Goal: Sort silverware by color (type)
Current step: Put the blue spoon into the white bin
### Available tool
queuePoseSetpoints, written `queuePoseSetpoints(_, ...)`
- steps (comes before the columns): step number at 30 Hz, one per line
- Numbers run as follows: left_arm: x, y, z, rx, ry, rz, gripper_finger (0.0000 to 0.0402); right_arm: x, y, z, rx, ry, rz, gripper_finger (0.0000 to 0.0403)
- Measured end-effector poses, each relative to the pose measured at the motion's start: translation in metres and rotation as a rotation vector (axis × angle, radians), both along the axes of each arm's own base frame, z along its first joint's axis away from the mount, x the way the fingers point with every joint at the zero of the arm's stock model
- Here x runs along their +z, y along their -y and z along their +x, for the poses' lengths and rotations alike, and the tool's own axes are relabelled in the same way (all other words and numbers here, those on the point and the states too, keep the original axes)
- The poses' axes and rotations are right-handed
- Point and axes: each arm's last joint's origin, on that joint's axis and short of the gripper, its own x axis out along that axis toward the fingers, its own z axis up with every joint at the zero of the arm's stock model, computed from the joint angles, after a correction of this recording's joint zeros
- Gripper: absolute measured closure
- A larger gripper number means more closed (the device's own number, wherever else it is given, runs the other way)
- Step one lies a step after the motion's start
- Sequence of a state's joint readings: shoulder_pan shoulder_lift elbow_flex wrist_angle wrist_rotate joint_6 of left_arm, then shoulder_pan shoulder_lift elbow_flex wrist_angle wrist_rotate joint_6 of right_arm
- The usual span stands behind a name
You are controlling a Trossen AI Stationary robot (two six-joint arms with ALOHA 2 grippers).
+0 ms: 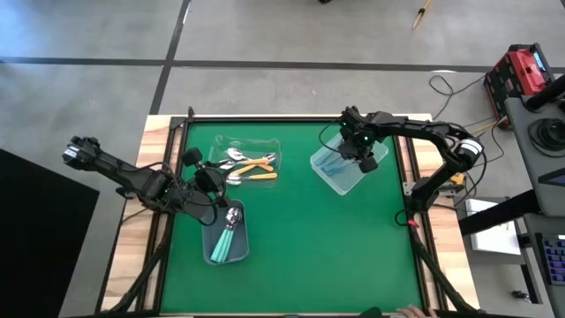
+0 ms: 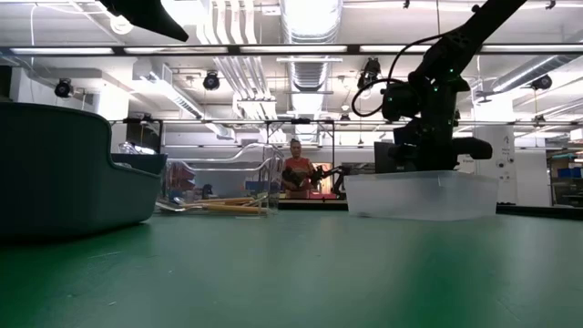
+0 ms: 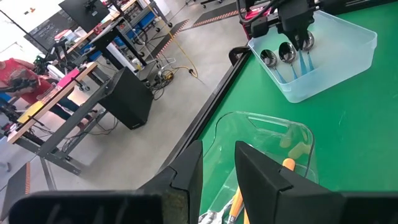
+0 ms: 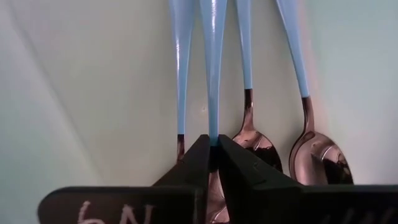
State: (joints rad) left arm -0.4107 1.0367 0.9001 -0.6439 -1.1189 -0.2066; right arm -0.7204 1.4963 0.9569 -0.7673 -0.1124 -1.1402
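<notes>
The green mat (image 1: 300, 238) served as the landmark. Near its front-left part sat a grey bin (image 1: 226, 231) holding teal-handled spoons (image 1: 229, 237), their metal bowls toward the mat's far edge. Just above that bin's far-left corner hovered the left gripper (image 1: 210, 187); its fingers (image 3: 258, 177) stood a little apart with nothing between them.

Farther back on the mat, left of centre, a clear bin (image 1: 245, 159) held the orange-handled spoons (image 1: 256, 168), a few of their metal bowls bunched at its left side.

At the mat's far-right part stood a second clear bin (image 1: 346, 170) containing the light-blue-handled spoons (image 4: 244, 43), lying side by side. The right gripper (image 1: 360, 157) reached down into this bin; in the right wrist view its fingers (image 4: 239, 165) were pressed together on the neck of one blue-handled spoon (image 4: 213, 68), where handle met bowl, with three others lying beside it.

Beyond the mat's far edge, a person in a red top (image 2: 296, 173) was visible in the room.
</notes>
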Motion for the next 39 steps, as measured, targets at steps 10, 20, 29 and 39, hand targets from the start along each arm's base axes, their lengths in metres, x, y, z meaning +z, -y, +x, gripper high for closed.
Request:
queuePoseSetpoints(10,0.000,0.000,0.000,0.000,0.000,0.000,0.0326,0.000,0.000,0.000,-0.043,0.005,0.007,0.0338)
queuePoseSetpoints(20,0.000,0.000,0.000,0.000,0.001,-0.001,0.0326,0.000,0.001,0.001,-0.145,0.015,0.024,0.0342)
queuePoseSetpoints(29,0.000,0.000,0.000,0.000,0.000,0.000,0.0326,0.019,0.010,0.011,-0.574,0.104,0.078,0.0378)
queuePoseSetpoints(39,0.000,0.000,0.000,0.000,0.000,0.000,0.0326,0.040,0.016,0.018,-1.236,0.193,0.248,0.0390)
